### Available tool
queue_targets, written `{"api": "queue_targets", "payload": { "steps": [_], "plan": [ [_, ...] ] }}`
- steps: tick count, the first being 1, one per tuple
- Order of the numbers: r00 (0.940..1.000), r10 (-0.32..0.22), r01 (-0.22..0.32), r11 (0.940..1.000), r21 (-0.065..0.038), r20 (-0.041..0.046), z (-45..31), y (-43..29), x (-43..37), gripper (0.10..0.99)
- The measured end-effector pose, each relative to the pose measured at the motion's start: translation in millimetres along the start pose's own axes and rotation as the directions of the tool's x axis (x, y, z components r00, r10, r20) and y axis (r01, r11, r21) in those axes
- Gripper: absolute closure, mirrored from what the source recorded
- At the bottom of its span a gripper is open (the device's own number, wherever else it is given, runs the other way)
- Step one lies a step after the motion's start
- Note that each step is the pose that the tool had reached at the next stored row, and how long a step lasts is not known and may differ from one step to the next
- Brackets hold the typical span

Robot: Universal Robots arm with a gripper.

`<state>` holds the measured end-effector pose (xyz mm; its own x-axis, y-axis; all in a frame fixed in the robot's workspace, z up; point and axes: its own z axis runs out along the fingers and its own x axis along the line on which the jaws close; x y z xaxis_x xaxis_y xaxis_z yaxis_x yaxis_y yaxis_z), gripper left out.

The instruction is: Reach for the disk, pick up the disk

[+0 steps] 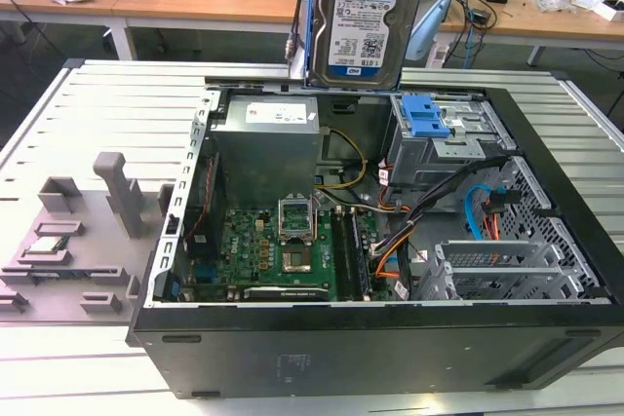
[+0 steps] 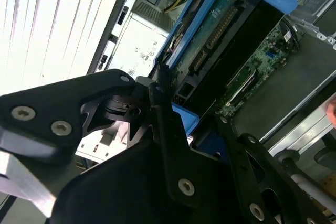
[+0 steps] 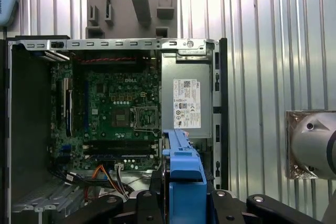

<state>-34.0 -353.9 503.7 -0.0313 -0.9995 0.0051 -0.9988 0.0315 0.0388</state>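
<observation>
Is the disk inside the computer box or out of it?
Out. In the exterior view the disk hangs upright above the open computer case, clear of it. The gripper is shut on its blue-railed edge.

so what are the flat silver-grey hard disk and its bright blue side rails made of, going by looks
The flat silver-grey rectangular disk looks like bare metal: a dull grey casing under a glossy white-and-blue label, probably paper or film. Its bright blue side rails look like moulded plastic: uniform colour, soft sheen.

Computer case (image 1: 390,358) on slatted table (image 1: 127,94)
</observation>
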Motion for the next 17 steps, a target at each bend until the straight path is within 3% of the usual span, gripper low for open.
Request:
{"api": "queue_targets", "payload": {
  "steps": [17],
  "plan": [
    [1.0,0.0,0.0,1.0,0.0,-0.0001,0.3,-0.9,29.2,0.718]
  ]
}}
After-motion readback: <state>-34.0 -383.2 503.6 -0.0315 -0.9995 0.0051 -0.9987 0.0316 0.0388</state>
